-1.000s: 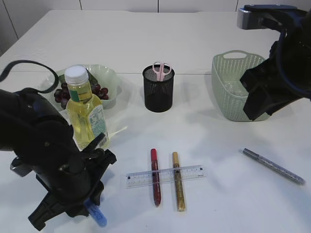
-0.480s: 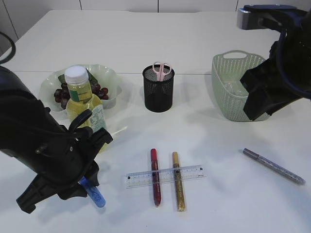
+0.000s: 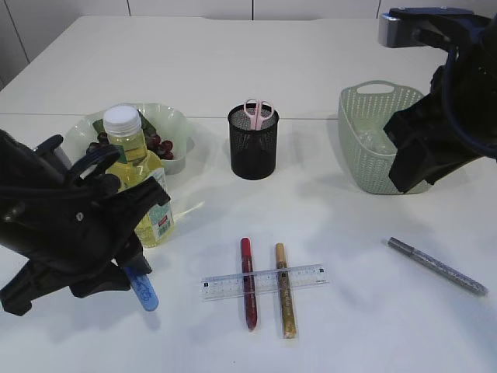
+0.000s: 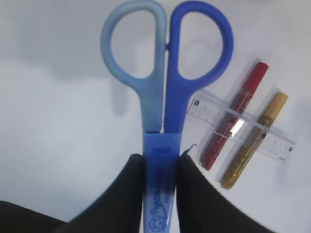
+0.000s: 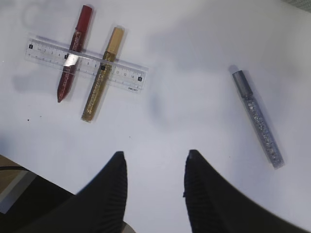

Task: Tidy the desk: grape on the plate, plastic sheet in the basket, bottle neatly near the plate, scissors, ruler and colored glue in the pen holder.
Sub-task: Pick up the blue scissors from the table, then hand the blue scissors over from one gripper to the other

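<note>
The exterior view looks down at a slant from the table's near edge, taking in everything around the ruler (image 3: pixel 264 281). Both wrist views face the tabletop from above: the left close, the right higher. All three share the ruler (image 4: pixel 241 127) (image 5: pixel 85 64).

We see a big white table (image 3: pixel 311 62). A clear ruler (image 3: pixel 264 281) lies flat on it, on top of a red glue pen (image 3: pixel 248 284) and a gold glue pen (image 3: pixel 285 289). A silver glue pen (image 3: pixel 437 266) lies apart, to the right. A bottle (image 3: pixel 140 177) of yellow liquid stands by the plate (image 3: pixel 180 124) of grapes (image 3: pixel 159 145). A black pen holder (image 3: pixel 253 144) and a green basket (image 3: pixel 371 148) stand farther back.
</note>
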You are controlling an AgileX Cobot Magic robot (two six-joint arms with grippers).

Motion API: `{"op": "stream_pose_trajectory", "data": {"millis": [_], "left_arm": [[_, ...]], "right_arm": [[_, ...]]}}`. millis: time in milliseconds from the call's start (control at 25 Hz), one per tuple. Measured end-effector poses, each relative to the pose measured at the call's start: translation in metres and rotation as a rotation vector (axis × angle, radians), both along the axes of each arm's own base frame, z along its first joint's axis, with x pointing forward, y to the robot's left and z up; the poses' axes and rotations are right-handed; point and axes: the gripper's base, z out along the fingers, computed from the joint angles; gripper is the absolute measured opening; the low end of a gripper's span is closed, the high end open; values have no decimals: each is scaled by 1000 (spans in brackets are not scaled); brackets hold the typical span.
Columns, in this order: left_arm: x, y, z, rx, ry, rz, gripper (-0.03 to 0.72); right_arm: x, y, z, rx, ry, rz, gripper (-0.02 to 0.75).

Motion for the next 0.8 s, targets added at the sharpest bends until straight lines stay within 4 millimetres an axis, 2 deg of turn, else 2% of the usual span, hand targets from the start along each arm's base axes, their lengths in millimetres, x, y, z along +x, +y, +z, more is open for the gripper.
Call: {"op": "stream_pose_trajectory", "data": {"millis": [320,800], "left_arm": [[-5,8,19,33,-100,-140,141],[-2,5,25,128,-257,-470,141]], "right_arm": [[0,0,0,-1,-1,2,323],[0,0,0,-1,-1,3,323]]}}
